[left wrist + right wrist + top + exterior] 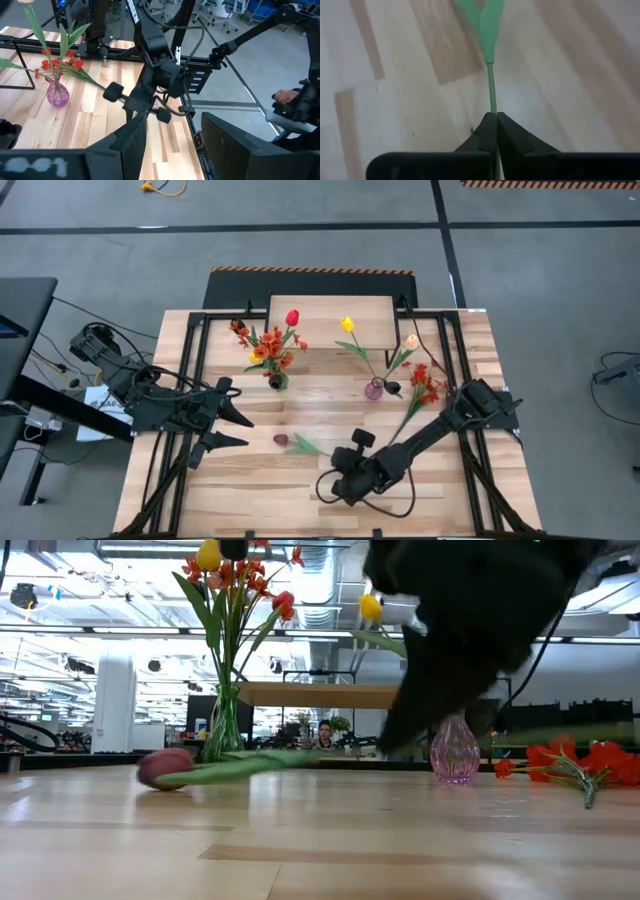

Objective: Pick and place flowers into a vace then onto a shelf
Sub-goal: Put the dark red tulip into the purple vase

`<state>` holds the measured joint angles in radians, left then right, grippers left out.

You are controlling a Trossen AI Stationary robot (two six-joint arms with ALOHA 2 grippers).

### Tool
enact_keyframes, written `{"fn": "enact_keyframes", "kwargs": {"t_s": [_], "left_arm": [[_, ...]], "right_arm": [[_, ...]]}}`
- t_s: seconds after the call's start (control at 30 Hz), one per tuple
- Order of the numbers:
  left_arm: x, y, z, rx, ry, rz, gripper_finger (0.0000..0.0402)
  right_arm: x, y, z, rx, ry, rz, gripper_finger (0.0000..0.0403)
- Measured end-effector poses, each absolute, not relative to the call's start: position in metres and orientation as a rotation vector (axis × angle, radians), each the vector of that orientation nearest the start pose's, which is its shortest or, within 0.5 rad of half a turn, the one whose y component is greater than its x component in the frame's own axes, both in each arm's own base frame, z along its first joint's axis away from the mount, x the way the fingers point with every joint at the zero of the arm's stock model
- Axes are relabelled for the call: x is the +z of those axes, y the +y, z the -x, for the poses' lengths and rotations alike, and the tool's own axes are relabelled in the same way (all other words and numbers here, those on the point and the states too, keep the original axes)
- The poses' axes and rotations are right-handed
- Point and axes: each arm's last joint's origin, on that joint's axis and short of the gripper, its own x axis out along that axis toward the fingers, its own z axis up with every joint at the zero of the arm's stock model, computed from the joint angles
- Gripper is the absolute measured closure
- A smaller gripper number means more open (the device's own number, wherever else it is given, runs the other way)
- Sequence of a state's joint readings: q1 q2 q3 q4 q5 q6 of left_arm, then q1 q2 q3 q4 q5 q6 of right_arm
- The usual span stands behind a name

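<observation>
Right wrist view: the right gripper [496, 131] is clamped on the green stem of the maroon tulip [281, 439], which lies on the table ahead of the fingertips. A straight lift is advised, lest the thin stem slip. The right arm is stretched low, while the left gripper [236, 429] is held apart nearby.

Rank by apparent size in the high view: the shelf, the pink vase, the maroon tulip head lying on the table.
1. Shelf, clearly largest.
2. Pink vase.
3. Maroon tulip head, slightly smaller than the vase; those two look close.
</observation>
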<state>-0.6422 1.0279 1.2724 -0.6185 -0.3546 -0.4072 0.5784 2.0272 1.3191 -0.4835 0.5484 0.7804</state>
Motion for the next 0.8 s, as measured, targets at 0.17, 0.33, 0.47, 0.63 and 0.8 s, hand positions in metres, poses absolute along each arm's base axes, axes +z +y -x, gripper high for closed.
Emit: {"fn": "enact_keyframes", "kwargs": {"t_s": [0.17,0.33,0.47,0.63,0.8], "left_arm": [[0.413,-0.109,-0.162,-0.212,0.378,0.224,0.0223],[0.413,-0.109,-0.162,-0.211,0.378,0.229,0.0223],[0.413,-0.109,-0.162,-0.211,0.379,0.231,0.0223],[0.413,-0.109,-0.162,-0.211,0.379,0.231,0.0223],[0.413,-0.109,-0.163,-0.200,0.375,0.230,0.0223]], "right_arm": [[0.171,0.206,-0.336,-0.275,0.874,-0.045,0.0403],[0.197,0.212,-0.326,-0.206,0.830,-0.021,0.0403],[0.213,0.219,-0.317,-0.151,0.793,-0.002,0.0403],[0.229,0.231,-0.308,-0.048,0.749,0.043,0.0403],[0.248,0.237,-0.301,0.066,0.690,0.063,0.0403]]}}
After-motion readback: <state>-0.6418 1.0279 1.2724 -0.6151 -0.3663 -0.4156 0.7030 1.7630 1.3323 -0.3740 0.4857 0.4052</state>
